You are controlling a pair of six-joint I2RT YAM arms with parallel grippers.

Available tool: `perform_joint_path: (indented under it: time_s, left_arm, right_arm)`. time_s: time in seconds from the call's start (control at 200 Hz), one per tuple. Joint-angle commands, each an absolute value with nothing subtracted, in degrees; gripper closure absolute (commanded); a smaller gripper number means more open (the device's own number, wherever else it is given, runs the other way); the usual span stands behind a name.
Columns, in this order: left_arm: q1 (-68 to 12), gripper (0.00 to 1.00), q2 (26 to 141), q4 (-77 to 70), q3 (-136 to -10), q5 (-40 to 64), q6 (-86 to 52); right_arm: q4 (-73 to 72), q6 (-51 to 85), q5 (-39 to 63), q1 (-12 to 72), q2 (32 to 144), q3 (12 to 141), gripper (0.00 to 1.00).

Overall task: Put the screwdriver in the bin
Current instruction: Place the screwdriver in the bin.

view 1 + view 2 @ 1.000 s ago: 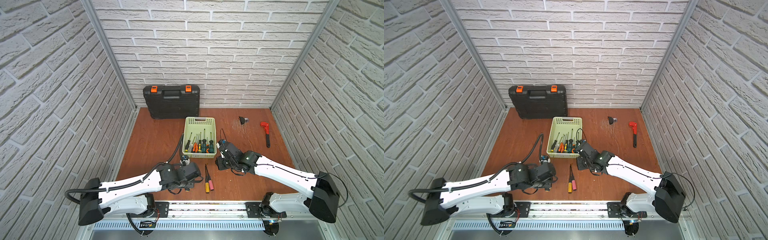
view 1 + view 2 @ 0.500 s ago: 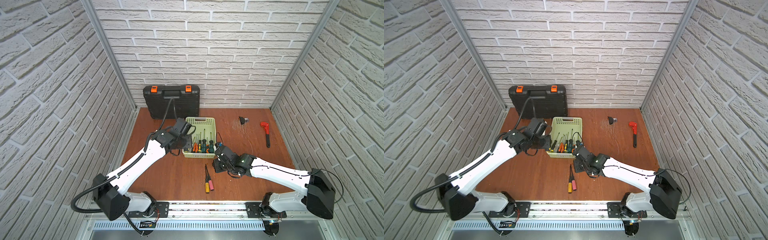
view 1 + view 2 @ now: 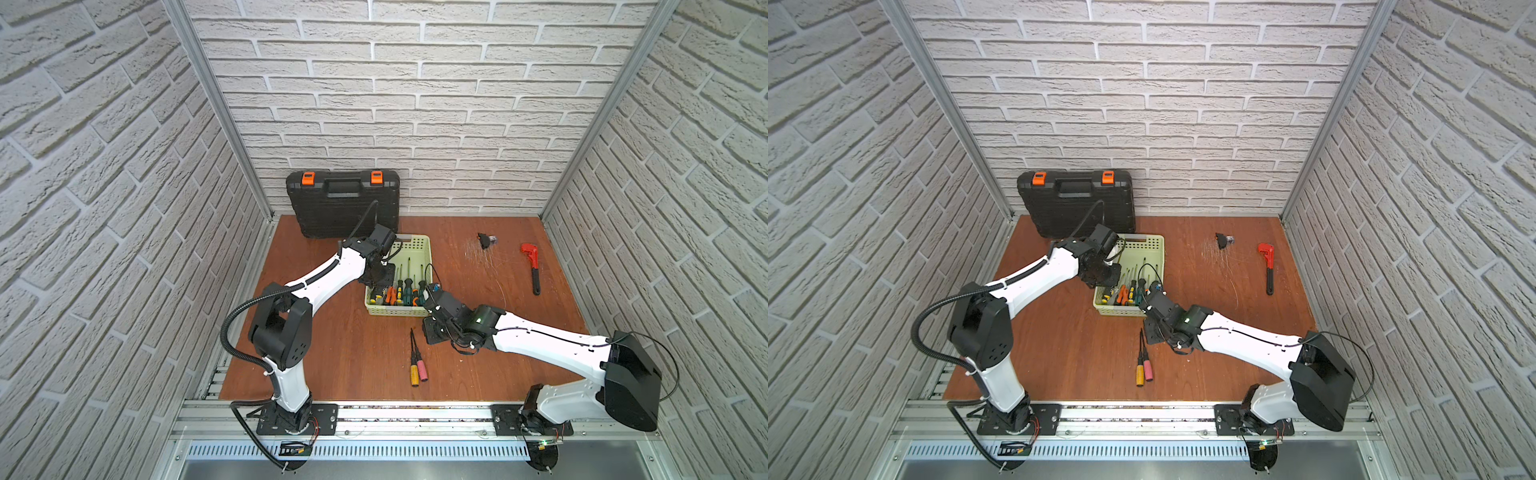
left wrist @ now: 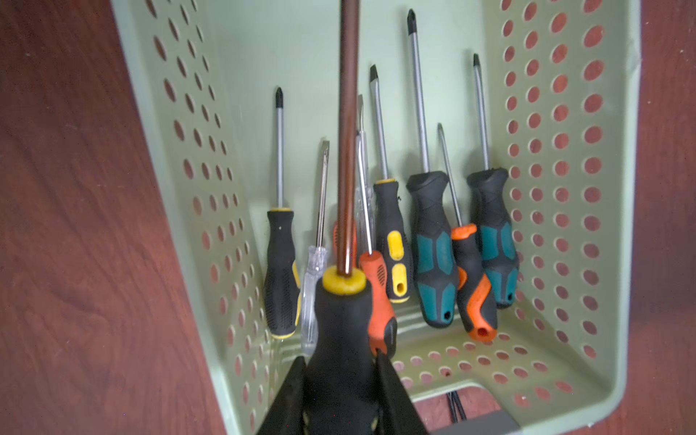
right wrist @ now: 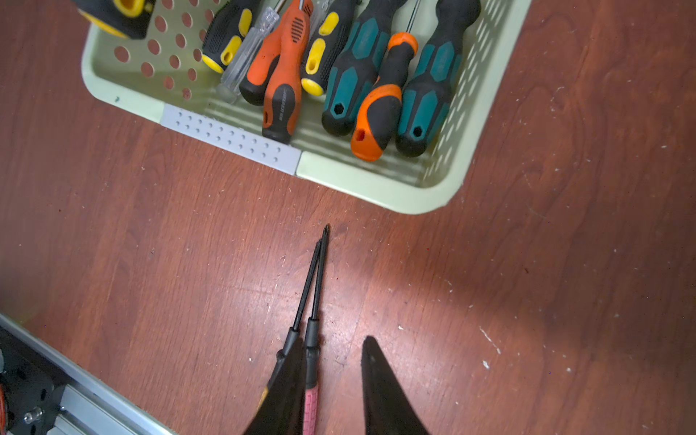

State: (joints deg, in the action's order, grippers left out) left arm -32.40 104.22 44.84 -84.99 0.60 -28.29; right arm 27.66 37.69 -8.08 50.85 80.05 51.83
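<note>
In both top views the pale green perforated plastic bin (image 3: 411, 240) (image 3: 1142, 242) sat just below the middle of the frame on the reddish-brown wooden table (image 3: 332, 345), with a row of screwdrivers (image 3: 401, 291) already lying in its lower half. The left gripper (image 3: 380, 276) (image 3: 1102, 276) hung over the bin's left side, angled down into it, apparently so that its tool could be laid alongside the others. The right gripper (image 3: 431, 331) (image 3: 1152, 332) sat low, just below the bin's lower right corner. Beside it, in the lower middle, a yellow-handled screwdriver (image 3: 414, 370) and a pink-handled screwdriver (image 3: 422, 370) lay side by side, so it was probably lined up for the next pick. A black plastic toolcase with orange latches (image 3: 343, 208) stood against the back wall, and a red pipe wrench (image 3: 532, 266) lay at the right, both clear of the work.

The left wrist view showed the left gripper (image 4: 339, 357) clamped tight on the black handle of a screwdriver with a yellow collar and a brown shaft (image 4: 341, 320). The screwdriver was held over the bin (image 4: 632, 150), seemingly not yet resting in it, with its shaft parallel to the tools beneath.

The right wrist view showed the right gripper (image 5: 333, 341) with its jaws parted by a modest gap and nothing pinched between them. The pink-handled screwdriver (image 5: 312, 403) lay just inside one finger (image 5: 286, 376). The fingers were clear of the table. The bin's rim (image 5: 376, 190) lay just beyond the two shaft tips.
</note>
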Motion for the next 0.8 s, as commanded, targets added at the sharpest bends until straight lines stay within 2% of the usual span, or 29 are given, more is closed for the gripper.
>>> perform_joint_path:
  time_s: [0.0, 0.795]
  left_arm:
    - [-31.9, 0.94, 106.4, 44.2, -86.9, 1.3, -25.8]
    - [-31.2, 0.89, 112.9, 37.8, -81.4, -1.3, -27.7]
  right_arm:
    - [27.2, 36.2, -7.8, 51.1, 80.7, 53.5, 0.72]
    - [28.0, 37.2, -6.8, 51.3, 78.7, 51.9, 0.72]
